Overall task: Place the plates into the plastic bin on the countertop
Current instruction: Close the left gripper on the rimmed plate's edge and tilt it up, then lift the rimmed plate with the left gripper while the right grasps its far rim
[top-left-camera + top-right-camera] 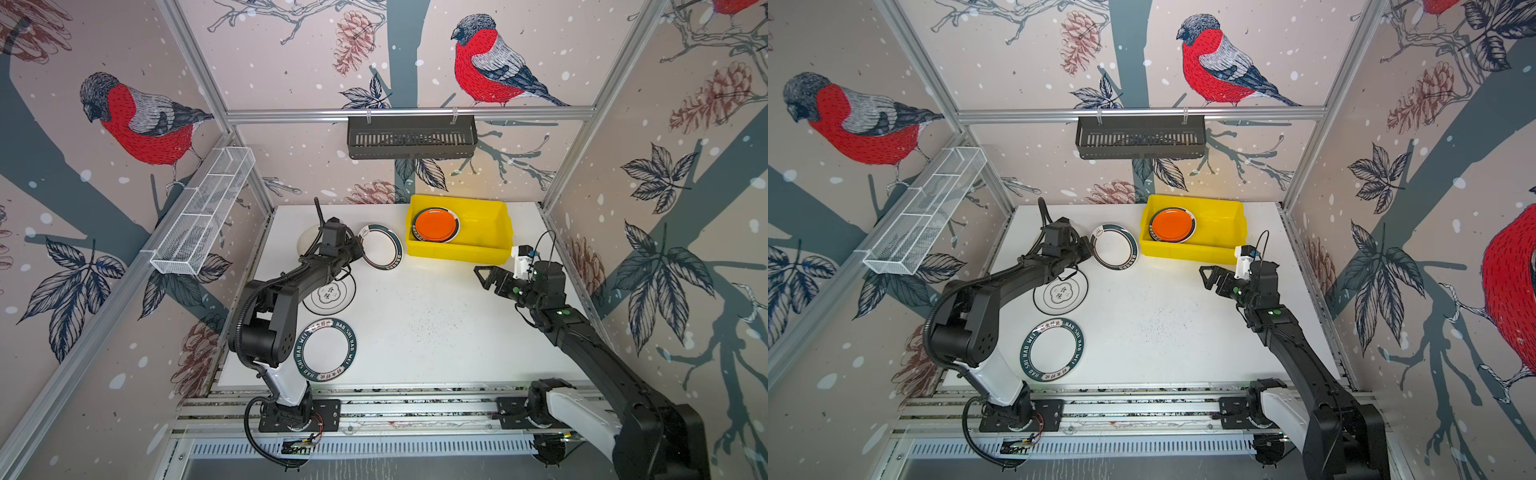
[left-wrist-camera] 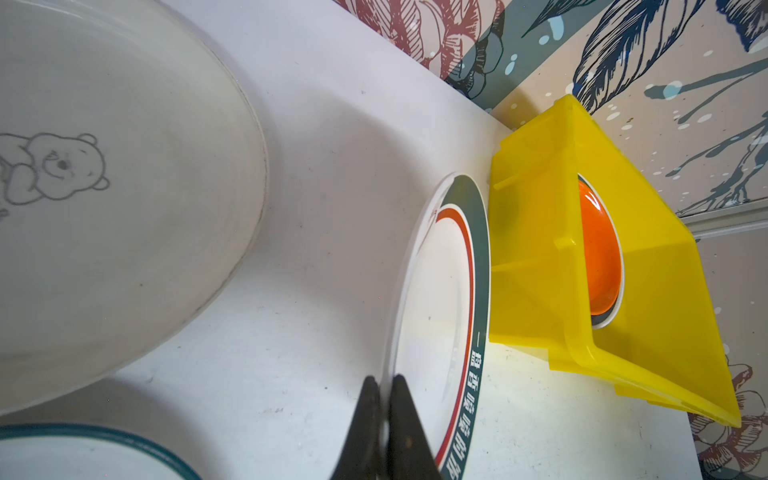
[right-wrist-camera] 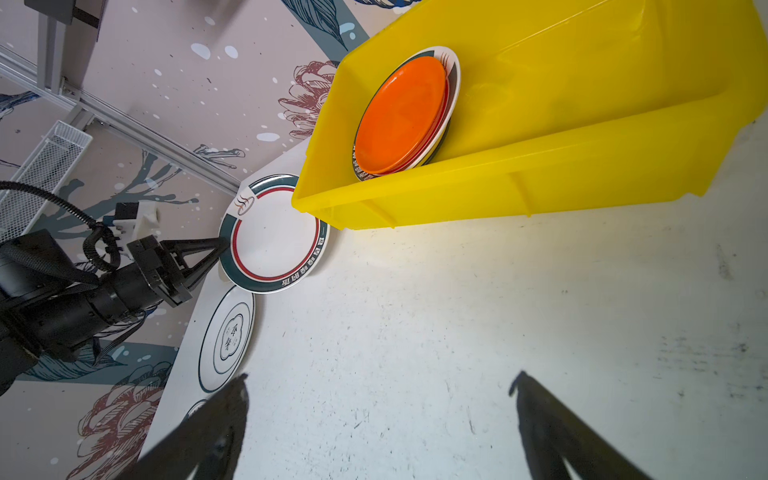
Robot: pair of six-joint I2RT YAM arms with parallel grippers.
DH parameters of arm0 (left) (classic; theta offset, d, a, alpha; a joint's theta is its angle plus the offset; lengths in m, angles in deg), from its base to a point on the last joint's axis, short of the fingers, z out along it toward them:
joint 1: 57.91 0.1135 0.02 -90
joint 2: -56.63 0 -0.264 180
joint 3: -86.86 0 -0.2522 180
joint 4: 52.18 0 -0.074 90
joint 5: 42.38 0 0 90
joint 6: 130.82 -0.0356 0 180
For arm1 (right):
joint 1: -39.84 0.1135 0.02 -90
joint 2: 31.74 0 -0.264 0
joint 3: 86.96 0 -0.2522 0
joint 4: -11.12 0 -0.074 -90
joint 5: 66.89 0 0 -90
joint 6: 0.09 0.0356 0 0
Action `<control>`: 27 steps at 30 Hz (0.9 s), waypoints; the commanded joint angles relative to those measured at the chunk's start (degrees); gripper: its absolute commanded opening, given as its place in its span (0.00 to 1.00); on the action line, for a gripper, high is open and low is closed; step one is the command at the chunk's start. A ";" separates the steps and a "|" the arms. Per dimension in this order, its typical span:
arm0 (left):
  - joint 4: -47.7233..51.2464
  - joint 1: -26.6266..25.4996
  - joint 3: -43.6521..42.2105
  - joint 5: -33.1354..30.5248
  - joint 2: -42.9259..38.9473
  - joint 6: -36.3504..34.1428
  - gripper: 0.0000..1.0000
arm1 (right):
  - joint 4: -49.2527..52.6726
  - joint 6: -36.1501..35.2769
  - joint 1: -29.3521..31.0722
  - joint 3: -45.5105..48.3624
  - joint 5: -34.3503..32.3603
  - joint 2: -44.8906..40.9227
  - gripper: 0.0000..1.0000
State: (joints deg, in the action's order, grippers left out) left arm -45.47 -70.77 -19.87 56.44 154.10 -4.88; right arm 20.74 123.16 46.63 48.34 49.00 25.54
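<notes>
Left tool (image 2: 384, 380): clamped on rim of green-banded plate (image 2: 440, 311); yellow bin (image 2: 536, 266) just beyond the plate. Right tool (image 3: 381, 376): spread wide, empty, above bare worktop (image 3: 457, 311).

The near-left plate (image 1: 325, 350) carries "HAO SHI HAO WEI" in white capitals round its dark-green rim, plus Chinese characters at its far and near edges. The ringed plate (image 1: 330, 293) has two Chinese characters in its centre emblem. The banded plate (image 2: 440, 291) bears white Chinese characters on its green band.

free: countertop (image 1: 436, 332) middle; bin (image 1: 461, 252) right half | blocked: green-rimmed plate (image 1: 384, 249) just beside bin's left end
</notes>
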 commanded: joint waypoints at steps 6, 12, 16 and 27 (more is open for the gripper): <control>-2.97 0.02 -2.64 2.56 -7.68 0.85 0.00 | -4.66 2.31 0.46 0.69 3.41 -0.31 1.00; -5.71 -1.94 -4.22 4.04 -12.31 1.97 0.00 | -6.57 3.66 2.20 0.46 4.33 0.29 1.00; -7.66 -4.90 -3.40 5.20 -13.12 2.99 0.00 | -7.75 3.44 4.52 -0.04 4.15 0.81 1.00; -15.65 -12.77 -2.65 9.00 -10.38 6.21 0.00 | -10.53 3.37 11.43 -2.20 0.52 4.21 1.00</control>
State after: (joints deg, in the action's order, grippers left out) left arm -54.96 -82.35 -23.04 64.15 143.07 -0.09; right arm 12.98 126.18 57.10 46.86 51.47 29.12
